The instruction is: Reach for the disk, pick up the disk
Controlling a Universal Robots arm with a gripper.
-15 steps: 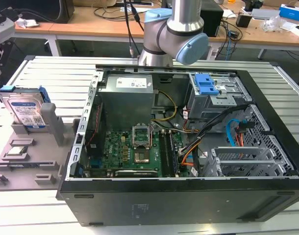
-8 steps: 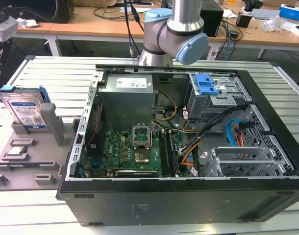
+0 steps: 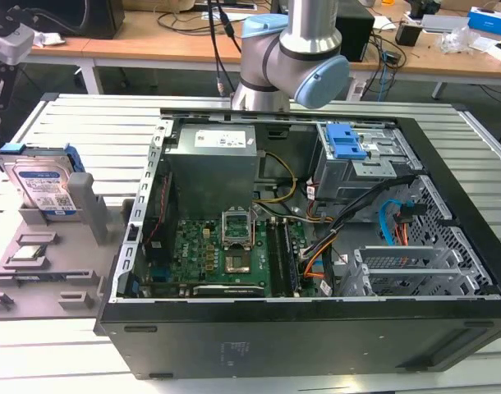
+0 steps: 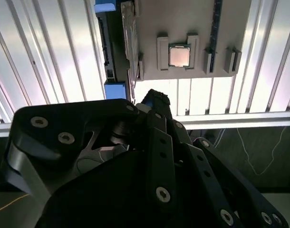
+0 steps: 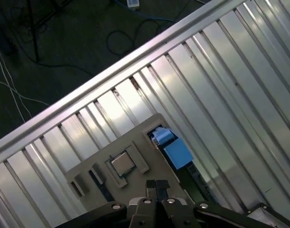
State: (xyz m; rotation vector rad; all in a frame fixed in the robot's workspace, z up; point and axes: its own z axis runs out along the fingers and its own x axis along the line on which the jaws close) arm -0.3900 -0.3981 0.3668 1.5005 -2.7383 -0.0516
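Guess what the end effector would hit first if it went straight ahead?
Likely the flat grey holder tray, near its square silver chip, not the blue-framed metal disk beside it; depth is unclear.

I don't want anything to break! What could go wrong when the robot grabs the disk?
The disk stands on edge in the grey holder, so an off-centre touch might tilt or jam it. The gripper looks shut; coming down like that, it could hit the disk's top. The chip sits nearby in the same holder and might get bumped.
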